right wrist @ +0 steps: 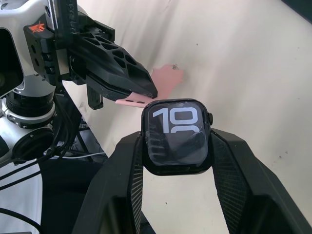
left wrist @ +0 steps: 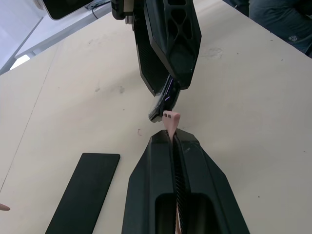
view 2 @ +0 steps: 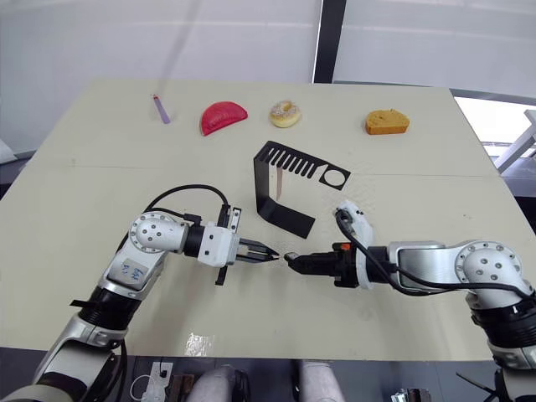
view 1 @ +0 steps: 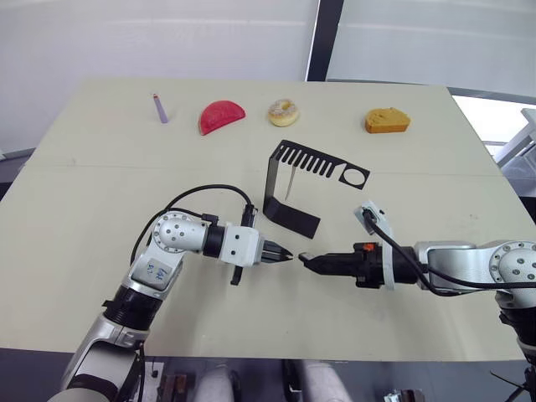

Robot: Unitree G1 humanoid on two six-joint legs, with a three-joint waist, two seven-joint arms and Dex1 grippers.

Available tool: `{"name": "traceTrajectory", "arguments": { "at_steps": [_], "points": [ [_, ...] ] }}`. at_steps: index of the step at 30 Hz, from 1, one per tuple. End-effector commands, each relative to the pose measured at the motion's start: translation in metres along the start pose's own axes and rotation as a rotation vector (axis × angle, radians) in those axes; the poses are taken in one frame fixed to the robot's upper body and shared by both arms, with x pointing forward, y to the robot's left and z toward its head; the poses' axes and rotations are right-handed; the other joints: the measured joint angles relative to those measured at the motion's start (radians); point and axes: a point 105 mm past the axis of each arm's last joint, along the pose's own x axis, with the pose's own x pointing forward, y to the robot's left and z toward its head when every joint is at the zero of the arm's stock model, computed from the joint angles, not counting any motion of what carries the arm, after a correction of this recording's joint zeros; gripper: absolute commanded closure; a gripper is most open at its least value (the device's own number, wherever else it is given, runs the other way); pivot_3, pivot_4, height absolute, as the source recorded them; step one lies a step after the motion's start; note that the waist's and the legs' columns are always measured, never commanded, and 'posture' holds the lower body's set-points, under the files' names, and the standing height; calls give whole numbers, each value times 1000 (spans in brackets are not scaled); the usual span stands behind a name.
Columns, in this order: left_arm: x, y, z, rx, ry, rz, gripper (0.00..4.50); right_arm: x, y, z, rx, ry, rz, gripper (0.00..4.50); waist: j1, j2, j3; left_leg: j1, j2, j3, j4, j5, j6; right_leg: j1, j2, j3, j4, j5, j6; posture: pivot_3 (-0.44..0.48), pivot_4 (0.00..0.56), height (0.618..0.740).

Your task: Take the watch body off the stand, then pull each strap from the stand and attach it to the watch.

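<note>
My left gripper (view 1: 285, 254) is shut on one pale pink strap (left wrist: 171, 122), whose tip sticks out past the fingertips. Facing it, my right gripper (view 1: 303, 258) is shut on the watch body (right wrist: 178, 136), a square black case with light digits on its screen. The two grippers meet tip to tip over the table in front of the stand (view 1: 297, 180). The strap end (right wrist: 134, 101) lies right at the upper edge of the watch case. Another thin pale strap (view 1: 289, 182) hangs from the slotted arm of the black stand.
Along the far edge lie a purple stick (view 1: 160, 108), a red slice (view 1: 221, 115), a doughnut (view 1: 283, 111) and a piece of bread (view 1: 387, 121). The stand's flat base (left wrist: 85, 192) rests close behind my left gripper.
</note>
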Motion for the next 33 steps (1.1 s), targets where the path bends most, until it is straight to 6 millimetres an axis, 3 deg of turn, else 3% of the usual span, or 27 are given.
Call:
{"name": "traceTrajectory", "arguments": {
  "at_steps": [1, 33],
  "points": [
    [9, 6, 15, 57, -35, -1, 4500, 4, 16, 1, -39, 11, 69, 3007, 0, 0, 0, 0, 0, 0, 0, 0, 0, 0, 0, 0, 0, 0, 0, 0, 150, 737],
    [15, 5, 14, 39, -31, 10, 4500, 10, 23, -6, -79, 48, 68, 3007, 0, 0, 0, 0, 0, 0, 0, 0, 0, 0, 0, 0, 0, 0, 0, 0, 150, 737]
  ]
}}
